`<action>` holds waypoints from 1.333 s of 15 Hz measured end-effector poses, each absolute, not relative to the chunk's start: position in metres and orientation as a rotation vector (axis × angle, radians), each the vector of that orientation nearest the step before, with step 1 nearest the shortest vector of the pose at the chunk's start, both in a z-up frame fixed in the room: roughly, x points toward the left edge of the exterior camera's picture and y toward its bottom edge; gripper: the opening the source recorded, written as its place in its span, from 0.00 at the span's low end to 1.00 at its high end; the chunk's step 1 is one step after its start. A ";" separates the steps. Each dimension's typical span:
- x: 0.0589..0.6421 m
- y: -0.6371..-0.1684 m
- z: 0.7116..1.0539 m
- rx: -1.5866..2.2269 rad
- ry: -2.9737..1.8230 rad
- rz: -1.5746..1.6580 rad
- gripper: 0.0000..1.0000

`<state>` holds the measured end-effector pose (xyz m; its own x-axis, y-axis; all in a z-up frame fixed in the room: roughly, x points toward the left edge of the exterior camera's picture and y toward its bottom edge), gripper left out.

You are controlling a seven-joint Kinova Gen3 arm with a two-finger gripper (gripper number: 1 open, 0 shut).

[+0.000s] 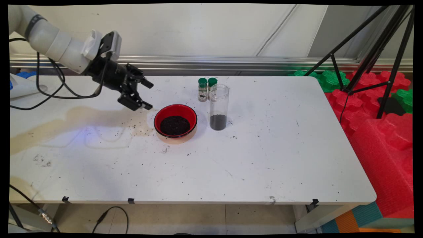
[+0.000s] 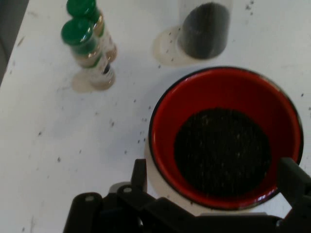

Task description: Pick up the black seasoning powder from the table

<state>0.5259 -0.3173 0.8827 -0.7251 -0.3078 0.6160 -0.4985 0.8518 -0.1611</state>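
- We see the hand hanging above the white worktop, its fingers spread apart with nothing between them.
- Just beside it, on the worktop, stands a red bowl with dark grains lying in its bottom.
- Past the bowl stands a clear upright jar with a dark layer at its bottom.
- Two small green-capped spice bottles stand together near the jar, on its far side.

No lettering can be read anywhere; the two green-capped spice jars at upper centre carry labels, but their print is too small to read.
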 end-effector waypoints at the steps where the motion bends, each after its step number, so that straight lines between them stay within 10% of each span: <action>1: 0.522 -0.321 0.882 0.567 -2.426 0.417 1.00; 20: 0.476 -0.368 0.834 0.457 -2.290 0.322 1.00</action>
